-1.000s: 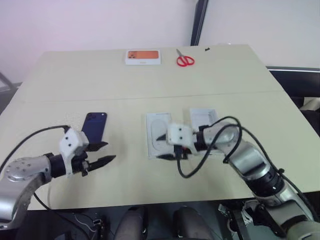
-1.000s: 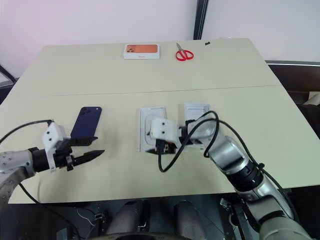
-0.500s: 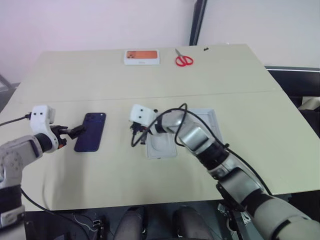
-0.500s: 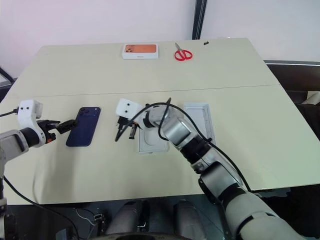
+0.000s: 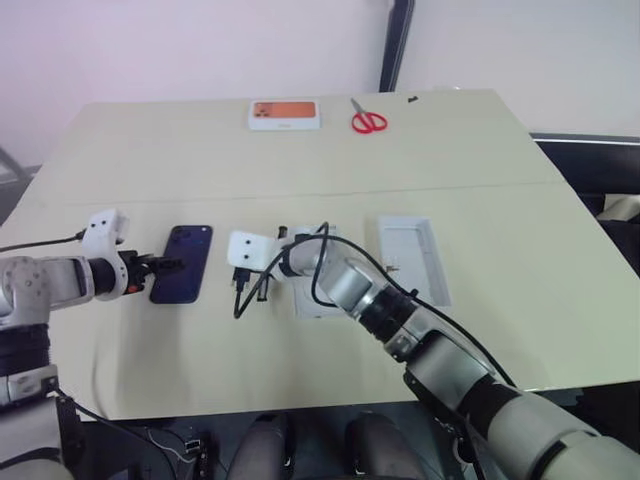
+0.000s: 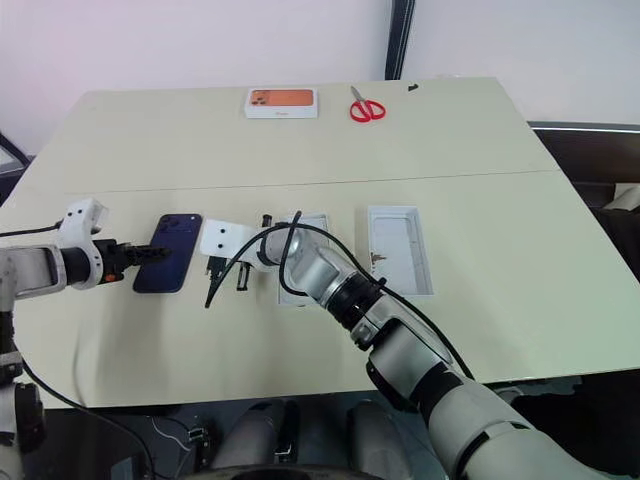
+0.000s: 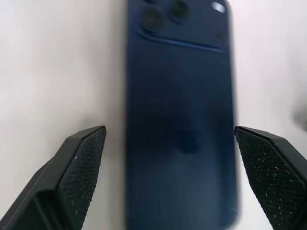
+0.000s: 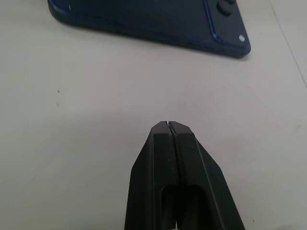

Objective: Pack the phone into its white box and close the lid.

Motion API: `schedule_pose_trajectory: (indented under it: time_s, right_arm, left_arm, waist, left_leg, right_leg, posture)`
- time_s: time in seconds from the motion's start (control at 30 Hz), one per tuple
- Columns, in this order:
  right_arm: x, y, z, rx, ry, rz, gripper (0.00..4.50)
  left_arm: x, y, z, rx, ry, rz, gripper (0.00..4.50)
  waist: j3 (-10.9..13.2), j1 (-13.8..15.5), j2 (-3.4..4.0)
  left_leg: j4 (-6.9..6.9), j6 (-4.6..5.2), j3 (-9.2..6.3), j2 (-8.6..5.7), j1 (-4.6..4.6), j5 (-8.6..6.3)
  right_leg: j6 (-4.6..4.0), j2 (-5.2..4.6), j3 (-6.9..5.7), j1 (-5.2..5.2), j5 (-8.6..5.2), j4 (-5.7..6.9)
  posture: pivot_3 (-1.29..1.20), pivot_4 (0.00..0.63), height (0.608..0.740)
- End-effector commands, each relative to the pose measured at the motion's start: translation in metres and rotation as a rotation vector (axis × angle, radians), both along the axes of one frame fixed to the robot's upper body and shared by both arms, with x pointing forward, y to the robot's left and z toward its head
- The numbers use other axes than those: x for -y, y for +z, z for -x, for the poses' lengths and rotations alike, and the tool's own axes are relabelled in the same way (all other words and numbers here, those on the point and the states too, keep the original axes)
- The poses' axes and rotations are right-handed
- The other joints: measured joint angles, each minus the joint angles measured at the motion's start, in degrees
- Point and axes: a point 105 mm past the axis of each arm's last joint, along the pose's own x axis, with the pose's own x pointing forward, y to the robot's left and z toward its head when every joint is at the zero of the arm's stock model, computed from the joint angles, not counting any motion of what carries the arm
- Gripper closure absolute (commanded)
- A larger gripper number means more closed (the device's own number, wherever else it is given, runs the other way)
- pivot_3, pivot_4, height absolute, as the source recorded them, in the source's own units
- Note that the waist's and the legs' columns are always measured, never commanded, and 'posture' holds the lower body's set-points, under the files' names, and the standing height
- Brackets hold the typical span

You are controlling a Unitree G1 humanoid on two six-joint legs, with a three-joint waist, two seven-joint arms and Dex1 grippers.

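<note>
Pale worktop (image 5: 300, 150), both pincers flanking the phone (image 5: 182, 263).

The beige worktop has a seam across its middle and stands before a plain light wall with a dark upright post. The left pincer (image 7: 170, 143) is spread wide, its fingers on either side of the phone's long edges, holding nothing. The right pincer (image 8: 169, 125) is pressed together and empty, its tip just beside the phone's other long edge. Beyond the right pincer lie the white box's base, then its empty lid. An orange-pictured box (image 5: 285, 114) and red scissors (image 5: 368, 120) sit well apart at the far edge.
</note>
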Motion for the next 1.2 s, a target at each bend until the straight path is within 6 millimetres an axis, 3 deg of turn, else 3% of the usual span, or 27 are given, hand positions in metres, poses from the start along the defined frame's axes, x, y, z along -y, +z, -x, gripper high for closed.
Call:
schedule_pose_trajectory:
  time_s: [0.03,0.4,0.63,1.0,1.2]
  right_arm:
    - [-0.009,0.01,0.006,0.046,0.049,-0.028,4.48]
    - [-0.007,0.008,0.008,0.063,0.072,-0.024,4.48]
    - [-0.009,0.006,0.011,0.059,0.085,-0.026,4.48]
    - [-0.006,0.004,0.011,0.058,0.086,-0.021,4.48]
    - [-0.004,0.004,0.011,0.059,0.084,-0.017,4.48]
  left_arm:
    - [0.035,-0.01,0.008,-0.071,-0.131,0.123,0.0]
    - [0.068,-0.014,0.013,-0.069,-0.201,0.238,0.0]
    - [0.08,-0.005,0.005,-0.019,-0.194,0.355,0.0]
    - [0.074,0.002,-0.001,0.003,-0.143,0.364,0.0]
    - [0.058,0.001,-0.004,0.004,-0.062,0.308,0.0]
  waist:
    - [0.0,-0.01,0.0]
    - [-0.05,0.14,-0.01]
    - [-0.1,0.44,0.01]
    - [-0.12,0.05,-0.03]
    - [-0.12,-0.21,-0.03]
  left_leg:
    - [0.0,0.0,0.0,0.0,0.0,0.0]
    - [0.03,0.0,-0.05,-0.03,0.02,0.0]
    - [0.04,0.0,-0.06,-0.03,0.09,0.0]
    - [0.06,0.0,-0.07,-0.04,0.12,0.0]
    - [0.0,-0.06,-0.07,-0.03,0.12,0.04]
  right_leg:
    - [0.0,0.0,0.0,0.0,0.0,0.0]
    - [0.0,-0.01,0.0,0.06,0.0,0.01]
    - [0.0,-0.02,0.0,0.15,0.0,0.0]
    - [0.01,-0.02,-0.01,0.18,0.0,-0.01]
    - [0.01,-0.01,-0.01,0.14,0.0,-0.01]
  posture:
    - [0.0,0.15,0.74]
    - [0.0,0.15,0.74]
    - [0.0,0.15,0.74]
    - [0.0,0.15,0.74]
    - [0.0,0.15,0.74]
